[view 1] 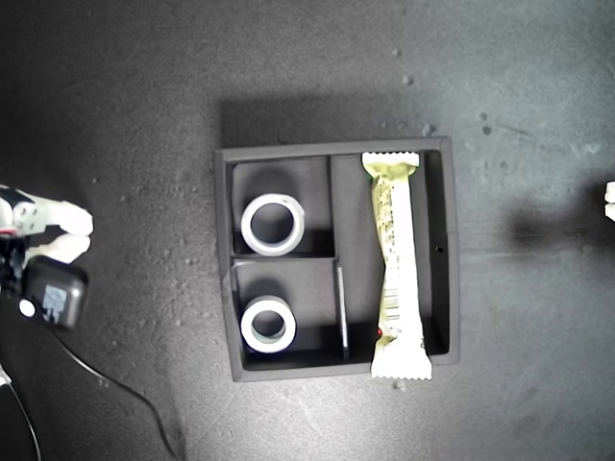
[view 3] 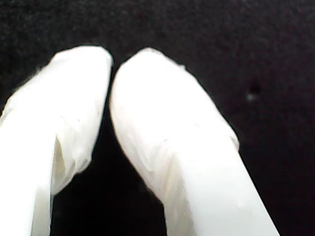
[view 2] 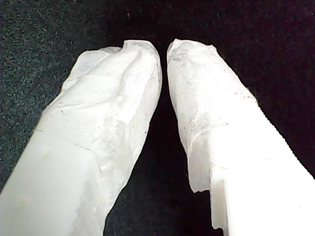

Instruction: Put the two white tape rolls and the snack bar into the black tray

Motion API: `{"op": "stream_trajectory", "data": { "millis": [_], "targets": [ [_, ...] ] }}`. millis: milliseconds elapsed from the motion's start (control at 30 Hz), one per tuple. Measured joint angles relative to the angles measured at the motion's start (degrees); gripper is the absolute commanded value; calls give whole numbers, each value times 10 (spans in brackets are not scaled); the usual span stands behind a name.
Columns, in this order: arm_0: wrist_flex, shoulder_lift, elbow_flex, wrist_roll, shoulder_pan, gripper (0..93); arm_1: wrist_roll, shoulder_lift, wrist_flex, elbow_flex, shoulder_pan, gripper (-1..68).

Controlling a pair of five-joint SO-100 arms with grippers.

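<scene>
Sitting in the black tray (view 1: 441, 250) are both white tape rolls (view 1: 273, 224), one per small compartment, and the snack bar (view 1: 397, 264) in the long one, its lower end overhanging the wall. Judging the task nearly finished, I am keeping clear of the tray. My first gripper (view 2: 163, 49) and my second gripper (view 3: 111, 61) are pressed nearly together, holding nothing.

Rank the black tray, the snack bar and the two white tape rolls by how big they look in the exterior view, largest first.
1. Black tray
2. Snack bar, running slightly past the tray's length
3. Tape roll in the upper small compartment
4. Tape roll in the lower small compartment, only slightly smaller, so nearly a tie
</scene>
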Motion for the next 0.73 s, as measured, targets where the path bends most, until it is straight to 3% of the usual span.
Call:
{"op": "stream_trajectory", "data": {
  "millis": [367,733],
  "targets": [
    [0,0,0,53,-5,2,0,0,0,0,0,11],
    [0,0,0,57,-5,2,0,0,0,0,0,11]
  ]
}}
